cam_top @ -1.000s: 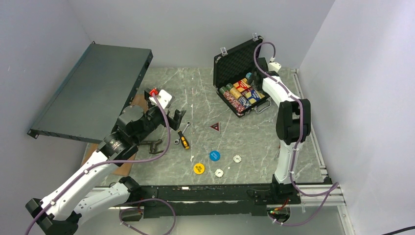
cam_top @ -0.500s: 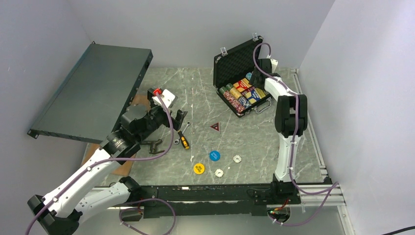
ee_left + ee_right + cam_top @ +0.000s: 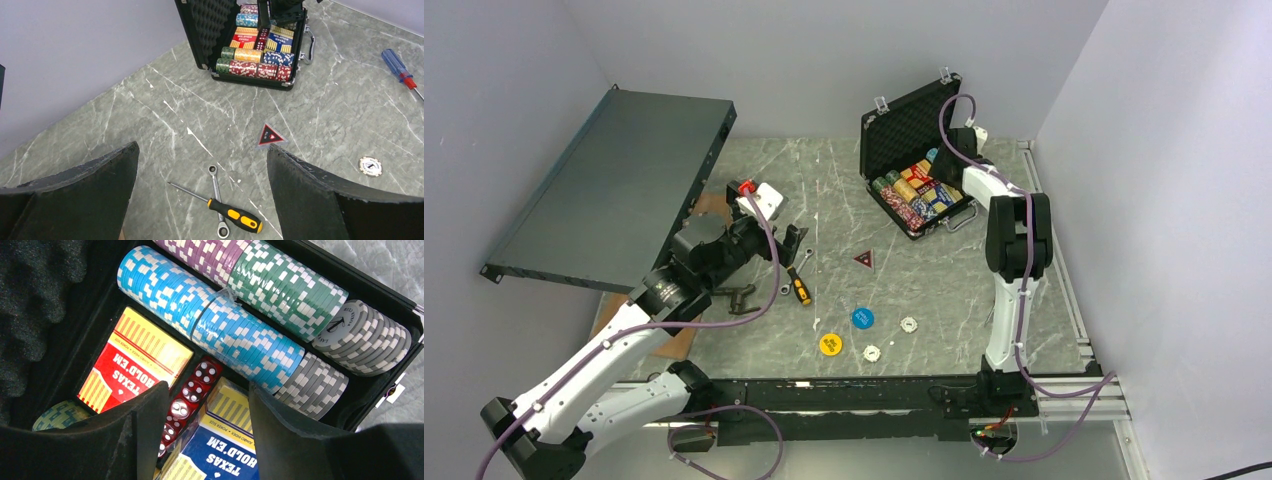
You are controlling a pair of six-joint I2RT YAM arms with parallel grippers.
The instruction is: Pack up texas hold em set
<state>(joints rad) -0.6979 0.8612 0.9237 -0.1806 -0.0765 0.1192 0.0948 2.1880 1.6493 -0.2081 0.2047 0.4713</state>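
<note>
The black briefcase (image 3: 894, 125) stands open at the back right, its foam lid (image 3: 200, 30) upright. Rows of poker chips (image 3: 902, 208) fill it. My right gripper (image 3: 946, 160) reaches down into it. In the right wrist view its jaws (image 3: 207, 400) stand apart over the blue card deck (image 3: 225, 450) and a row of red dice (image 3: 192, 385), which shows between the left finger and the deck. A red deck (image 3: 130, 362) and blue chips (image 3: 200, 315) lie beside. Yellow (image 3: 829, 344), blue (image 3: 862, 318) and white (image 3: 909, 324) buttons lie near the front. My left gripper (image 3: 789, 245) hangs wide open with nothing in it.
A yellow-handled screwdriver (image 3: 235, 219) crosses a wrench (image 3: 217, 200) under the left gripper (image 3: 202, 155). A red-black triangle marker (image 3: 269, 136) lies mid-table, a blue-red screwdriver (image 3: 397, 67) at the right. A large grey panel (image 3: 614, 185) leans at the left. Walls close in behind and right.
My right gripper has shifted back and left, deeper into the case, and its jaws have narrowed. The left arm has barely moved.
</note>
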